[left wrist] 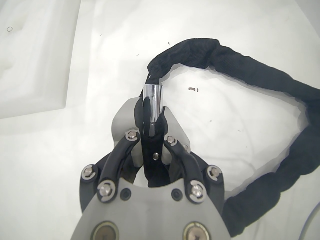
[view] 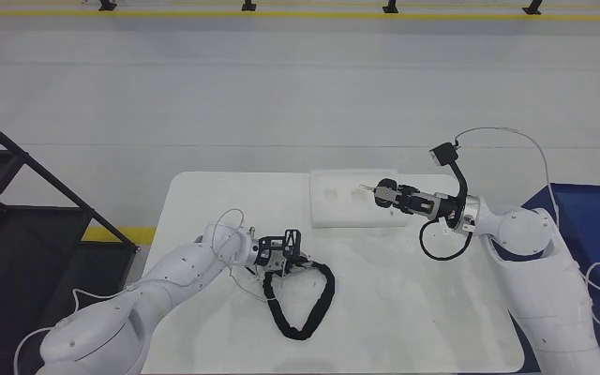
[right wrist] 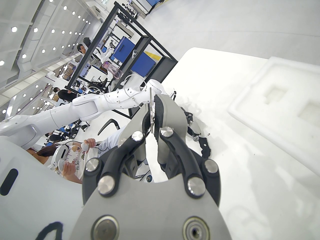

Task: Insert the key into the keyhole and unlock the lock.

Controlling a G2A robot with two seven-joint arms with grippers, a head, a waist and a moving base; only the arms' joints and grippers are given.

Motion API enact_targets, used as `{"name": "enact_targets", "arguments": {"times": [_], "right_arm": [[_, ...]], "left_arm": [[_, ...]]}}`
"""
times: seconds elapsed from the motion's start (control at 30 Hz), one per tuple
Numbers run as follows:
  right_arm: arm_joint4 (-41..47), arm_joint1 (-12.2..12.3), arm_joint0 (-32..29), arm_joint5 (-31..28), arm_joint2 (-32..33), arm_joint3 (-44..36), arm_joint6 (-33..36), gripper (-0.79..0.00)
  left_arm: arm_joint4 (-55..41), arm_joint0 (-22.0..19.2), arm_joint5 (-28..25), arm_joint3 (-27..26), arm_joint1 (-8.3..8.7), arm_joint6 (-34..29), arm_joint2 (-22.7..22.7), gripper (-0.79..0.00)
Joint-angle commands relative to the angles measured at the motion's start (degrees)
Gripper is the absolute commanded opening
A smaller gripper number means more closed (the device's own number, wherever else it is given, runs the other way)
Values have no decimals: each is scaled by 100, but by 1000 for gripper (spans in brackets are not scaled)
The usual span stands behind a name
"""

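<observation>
**2 grips on, parts well apart**

L gripper clenched on the lock's chrome cylinder, left half of the table. Black-sleeved chain loops toward the near edge. R gripper pinches the key above the foam tray, far edge.

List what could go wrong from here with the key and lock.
1. The right gripper pinches the thin key between its pads; it might twist or slip on contact.
2. The left gripper clamps the smooth chrome lock cylinder; it might rotate under turning.
3. The keyhole isn't visible, so alignment is uncertain.
</observation>
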Motion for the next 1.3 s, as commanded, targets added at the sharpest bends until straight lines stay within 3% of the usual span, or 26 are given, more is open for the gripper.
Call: {"name": "enact_targets", "arguments": {"times": [0.0, 0.2, 0.53, 0.83, 1.1, 1.27], "right_arm": [[0, 0, 0, 0, 0, 0, 0, -785], [0, 0, 0, 0, 0, 0, 0, -785], [-156, 5, -53, 107, -63, -86, 24, -785], [-880, 76, -9, 644, -355, -649, 823, -785], [-1186, 129, -65, 1052, -477, -1307, 1127, -785], [-1328, 154, -103, 1062, -470, -1516, 1145, -785]], "left_arm": [[4, -27, -43, 27, -11, 74, -34, -785], [-63, -174, -332, 7, 37, 567, -234, -785], [-17, -261, -815, -469, 354, 1686, -663, -785], [-626, -212, -988, -1332, 682, 1514, -971, -785], [-526, -281, -866, -1929, 930, 1636, -1081, -785], [-158, -339, -473, -2051, 1004, 2028, -976, -785]]}}
